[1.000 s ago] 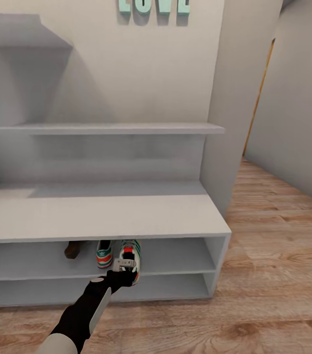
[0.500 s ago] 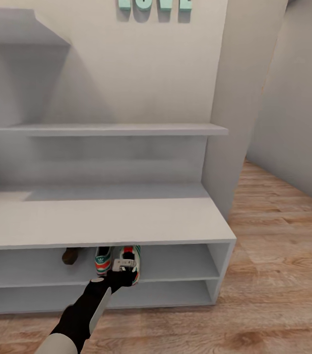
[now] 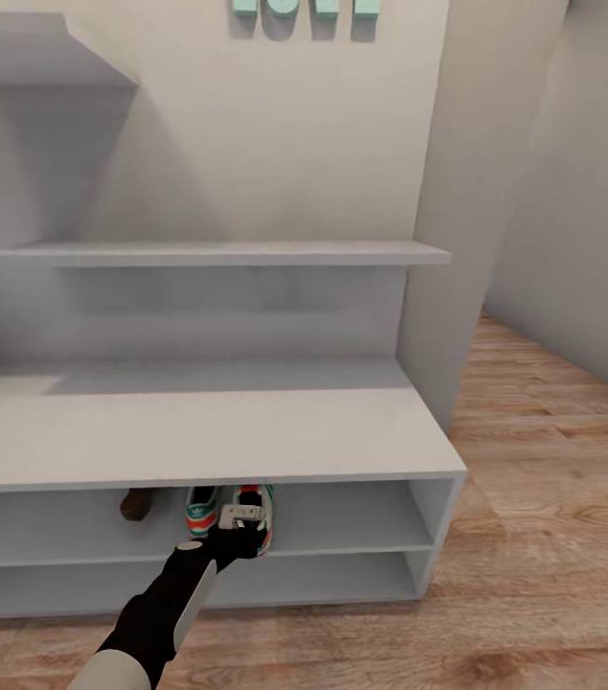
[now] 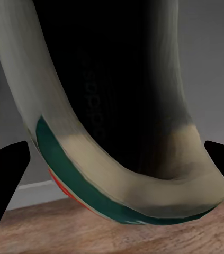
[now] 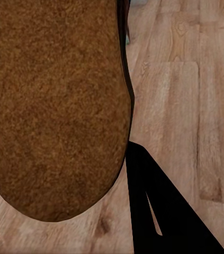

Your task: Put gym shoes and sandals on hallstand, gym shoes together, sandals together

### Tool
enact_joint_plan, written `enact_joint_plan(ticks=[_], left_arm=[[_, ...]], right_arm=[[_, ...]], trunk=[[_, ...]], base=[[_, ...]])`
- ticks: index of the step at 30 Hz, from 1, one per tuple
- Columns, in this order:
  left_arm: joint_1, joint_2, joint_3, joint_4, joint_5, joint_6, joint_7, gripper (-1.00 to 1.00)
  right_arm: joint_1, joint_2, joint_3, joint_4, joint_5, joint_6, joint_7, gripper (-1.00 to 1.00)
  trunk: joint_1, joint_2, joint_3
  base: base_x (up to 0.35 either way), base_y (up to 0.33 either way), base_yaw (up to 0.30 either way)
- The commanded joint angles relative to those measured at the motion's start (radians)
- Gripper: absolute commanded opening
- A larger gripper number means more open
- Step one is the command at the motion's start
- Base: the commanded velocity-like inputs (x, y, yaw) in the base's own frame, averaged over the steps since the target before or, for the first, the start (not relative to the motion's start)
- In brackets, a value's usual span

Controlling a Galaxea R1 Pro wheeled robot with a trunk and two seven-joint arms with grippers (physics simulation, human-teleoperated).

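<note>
The hallstand (image 3: 198, 431) fills the head view. On its upper low shelf a dark brown sandal (image 3: 136, 502) lies at the left with a gym shoe (image 3: 201, 508) beside it. My left gripper (image 3: 244, 518) is shut on the second gym shoe (image 3: 256, 498) at the shelf's front edge, right of the first. In the left wrist view this shoe's heel (image 4: 117, 180) sits between the dark fingers (image 4: 6, 185) of the gripper (image 4: 117, 151). My right gripper (image 5: 64, 180) is shut on the other sandal (image 5: 53, 106), held above the corridor floor (image 5: 196, 79); both fingers show, the left one only as a sliver.
The bottom shelf (image 3: 323, 580) holds nothing I can see. Stepped upper shelves (image 3: 208, 254) rise behind the bench top. A white wall panel (image 3: 448, 240) borders the hallstand's right side, with wood floor (image 3: 553, 498) stretching away to the right.
The whole head picture has shifted slightly, so the camera moved. My left gripper stays on the gym shoe at the shelf front, beside the other shoe.
</note>
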State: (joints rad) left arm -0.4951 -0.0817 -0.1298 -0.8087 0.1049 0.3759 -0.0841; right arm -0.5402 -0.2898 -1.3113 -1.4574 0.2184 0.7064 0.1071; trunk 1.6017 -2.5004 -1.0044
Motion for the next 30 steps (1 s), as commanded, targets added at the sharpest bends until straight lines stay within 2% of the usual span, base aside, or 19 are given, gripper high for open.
enact_joint_plan(ticks=[1,23,30], left_arm=[[0.000,0.000,-0.001,-0.001,0.010,0.006,0.001,-1.00],[0.000,0.000,-0.001,-0.001,0.010,0.006,0.001,-1.00],[0.000,0.000,-0.001,-0.001,0.010,0.006,0.001,-1.00]], right_arm=[[-0.001,0.000,-0.002,-0.001,0.007,0.005,0.009,-1.00],[-0.001,0.000,-0.002,-0.001,0.007,0.005,0.008,-1.00],[-0.001,0.000,-0.002,-0.001,0.007,0.005,0.008,-1.00]], trunk=[[0.000,0.000,-0.001],[0.000,0.000,-0.001],[0.000,0.000,-0.001]], base=[[0.037,0.043,0.000],[0.036,0.023,0.000],[0.154,0.000,0.000]])
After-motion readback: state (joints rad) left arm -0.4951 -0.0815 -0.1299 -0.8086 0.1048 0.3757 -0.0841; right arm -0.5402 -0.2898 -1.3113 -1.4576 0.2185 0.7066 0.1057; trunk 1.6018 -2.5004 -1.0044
